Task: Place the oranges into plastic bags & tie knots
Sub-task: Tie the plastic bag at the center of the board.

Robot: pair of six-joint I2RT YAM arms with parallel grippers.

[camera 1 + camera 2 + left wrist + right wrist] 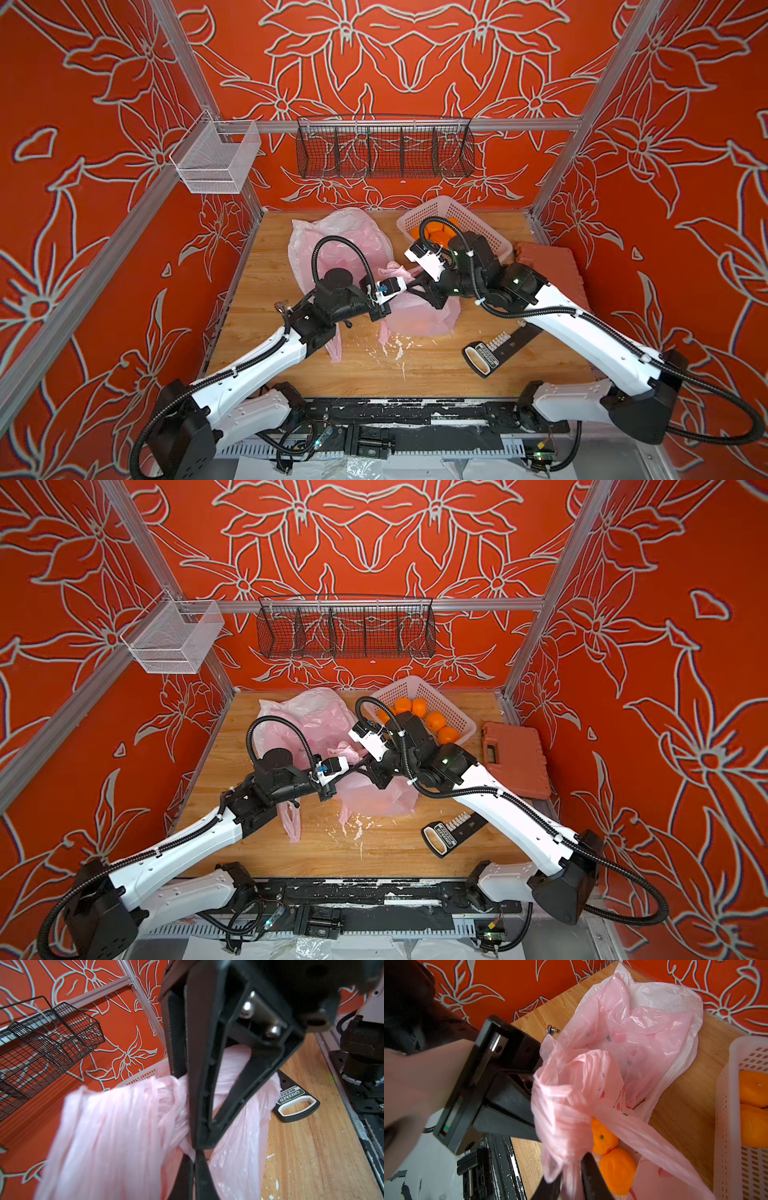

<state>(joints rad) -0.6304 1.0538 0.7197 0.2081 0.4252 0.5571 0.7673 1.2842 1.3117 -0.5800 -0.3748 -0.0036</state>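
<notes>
A pink printed plastic bag (419,318) (374,796) lies mid-table with two oranges (616,1169) showing through it. Its handles are bunched and twisted (395,270) between both arms; whether they form a knot I cannot tell. My left gripper (194,1169) (417,277) is shut on one thin strand of handle. My right gripper (571,1178) (411,288) meets it tip to tip, its jaws a narrow gap apart with a wad of pink handle filling it. More oranges (434,721) (751,1088) sit in the perforated basket (415,685). Pink and white plastic bags (336,237) (643,1022) lie crumpled at the back.
An orange tool case (515,758) lies at the right edge. A black tool card (494,353) (295,1099) lies front right. A pink bag end (334,349) sticks out under my left arm. A black wire basket (384,147) and a white mesh box (216,160) hang on the rails.
</notes>
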